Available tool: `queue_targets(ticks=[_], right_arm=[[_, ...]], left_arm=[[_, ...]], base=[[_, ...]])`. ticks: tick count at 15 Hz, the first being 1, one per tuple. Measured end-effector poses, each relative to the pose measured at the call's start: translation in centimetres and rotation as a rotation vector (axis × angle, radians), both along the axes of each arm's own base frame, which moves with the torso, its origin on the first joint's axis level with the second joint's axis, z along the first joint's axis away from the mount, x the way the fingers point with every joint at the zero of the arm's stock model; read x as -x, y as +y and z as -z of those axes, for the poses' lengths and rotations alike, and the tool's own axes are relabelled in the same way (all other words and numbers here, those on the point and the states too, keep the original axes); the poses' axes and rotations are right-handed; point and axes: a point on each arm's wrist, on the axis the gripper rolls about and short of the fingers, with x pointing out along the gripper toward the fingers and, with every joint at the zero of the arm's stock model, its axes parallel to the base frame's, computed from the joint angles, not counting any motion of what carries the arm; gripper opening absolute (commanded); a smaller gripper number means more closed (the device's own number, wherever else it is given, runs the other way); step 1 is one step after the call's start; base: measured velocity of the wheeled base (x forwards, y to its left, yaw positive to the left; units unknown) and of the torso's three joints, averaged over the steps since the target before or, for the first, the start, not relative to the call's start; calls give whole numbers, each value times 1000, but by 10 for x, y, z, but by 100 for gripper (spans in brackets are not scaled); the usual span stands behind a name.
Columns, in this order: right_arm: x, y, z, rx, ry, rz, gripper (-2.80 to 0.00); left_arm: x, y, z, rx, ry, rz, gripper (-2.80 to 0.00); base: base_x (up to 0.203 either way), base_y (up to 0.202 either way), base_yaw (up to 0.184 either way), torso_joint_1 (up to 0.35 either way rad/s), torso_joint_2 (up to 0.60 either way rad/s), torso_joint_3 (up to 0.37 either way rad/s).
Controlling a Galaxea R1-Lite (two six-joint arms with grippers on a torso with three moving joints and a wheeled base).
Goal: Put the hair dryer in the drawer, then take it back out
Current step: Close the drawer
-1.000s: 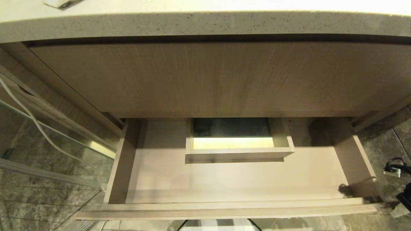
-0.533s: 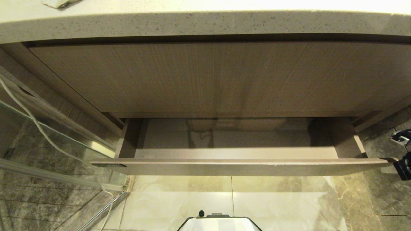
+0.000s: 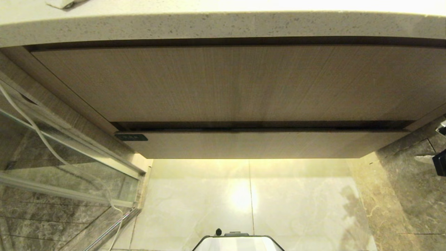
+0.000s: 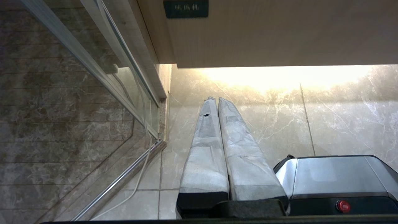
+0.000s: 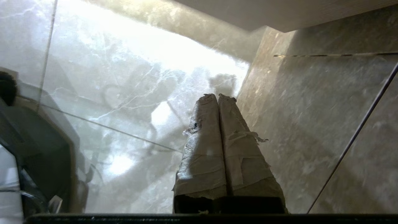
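The drawer (image 3: 264, 144) is pushed in, its low wood-grain front almost flush beneath the taller panel (image 3: 237, 83), with only a dark slit between them. The hair dryer is out of view. My right gripper (image 5: 218, 95) is shut and empty, hanging over the floor tiles off the drawer's right end; a dark bit of that arm (image 3: 439, 166) shows at the head view's right edge. My left gripper (image 4: 216, 99) is shut with nothing in it, parked low over the pale floor near the drawer's left end (image 4: 279, 37).
A speckled countertop (image 3: 223, 26) overhangs the cabinet, with a small pale object (image 3: 62, 2) at its far left edge. A glass partition (image 3: 52, 164) and a white cable (image 3: 45, 139) stand at the left. My base (image 3: 238, 243) sits on the glossy floor.
The drawer has slid from fully open and empty to shut. The right arm's dark end at the right edge has moved but is still near the drawer's right end.
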Motion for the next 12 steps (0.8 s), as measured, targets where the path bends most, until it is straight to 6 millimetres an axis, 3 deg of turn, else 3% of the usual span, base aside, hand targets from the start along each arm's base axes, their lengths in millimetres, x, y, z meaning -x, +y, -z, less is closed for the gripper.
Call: queue_targets(ticks=[3,9,12], right_arm=[[8,7,-2,-24,19,11,-280],[28,25,-27,-55,-11,50,-280],[48,45,-56,-123,-62,124,-280]], left_arm=[[0,0,0,0,0,0,-280],[0,0,0,0,0,0,-280],[0,0,0,0,0,0,-280]], base=[[0,0,0,0,0,0],[0,0,0,0,0,0],[0,0,0,0,0,0]])
